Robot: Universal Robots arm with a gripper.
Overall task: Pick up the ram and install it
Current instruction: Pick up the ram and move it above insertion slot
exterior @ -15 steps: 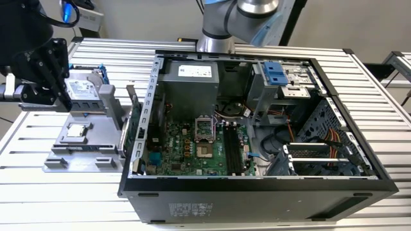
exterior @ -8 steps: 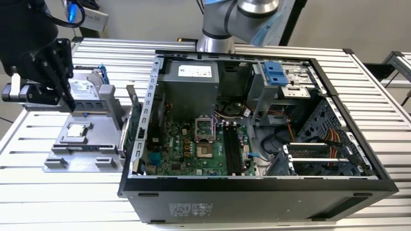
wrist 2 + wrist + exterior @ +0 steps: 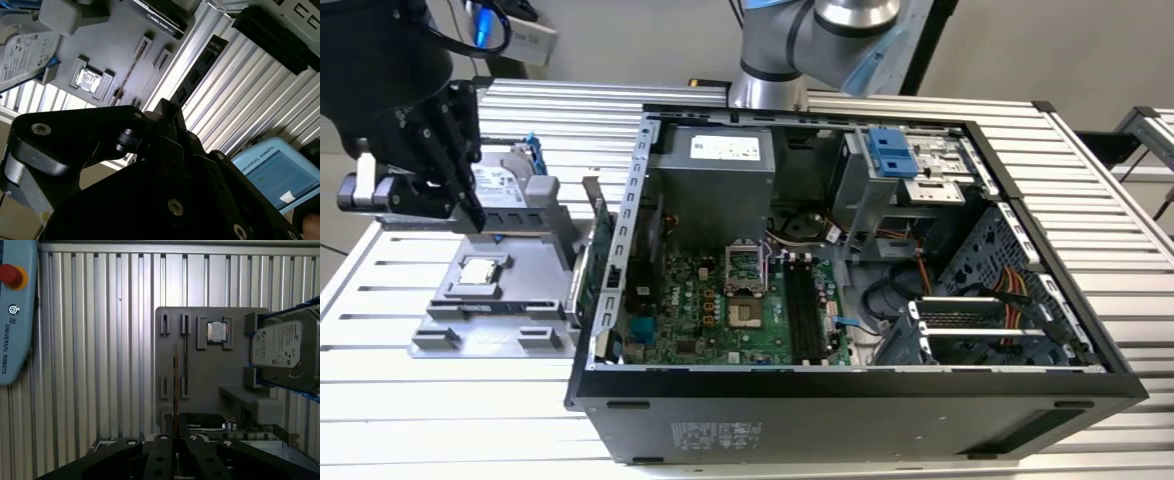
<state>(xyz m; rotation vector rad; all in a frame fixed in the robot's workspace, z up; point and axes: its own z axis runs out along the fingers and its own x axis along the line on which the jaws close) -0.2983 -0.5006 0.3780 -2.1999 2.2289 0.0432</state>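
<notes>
Black and jointed, the gripper (image 3: 175,442) hangs over the grey tray (image 3: 210,375). The tray sits on the slatted table (image 3: 454,400) toward its edge at the exterior view's left, just beside the open computer case (image 3: 854,405).

Its fingers are drawn together on the ram (image 3: 175,385). In the first wrist view the ram shows edge-on as a thin line running straight out from the fingertips across the tray, between the tray's two rows of small holders. In the second wrist view the ram (image 3: 199,72) shows its flat side, a dark strip with black chips reaching out from the fingertip over the table's slats. From that I take it to be lifted off the tray rather than seated in a holder, though I could not swear how far clear it is.

On the tray, the hard drive (image 3: 285,350) with its blue rails stands tilted at one end. The small square processor chip (image 3: 217,332) lies in its own pocket near it, apart from the ram.

Inside the case the green motherboard (image 3: 707,310) lies flat, and its long black slots (image 3: 803,312) are well away from the gripper. A blue-grey pendant (image 3: 15,315) with a red button rests on the table on the far side of the tray from the hard drive.
</notes>
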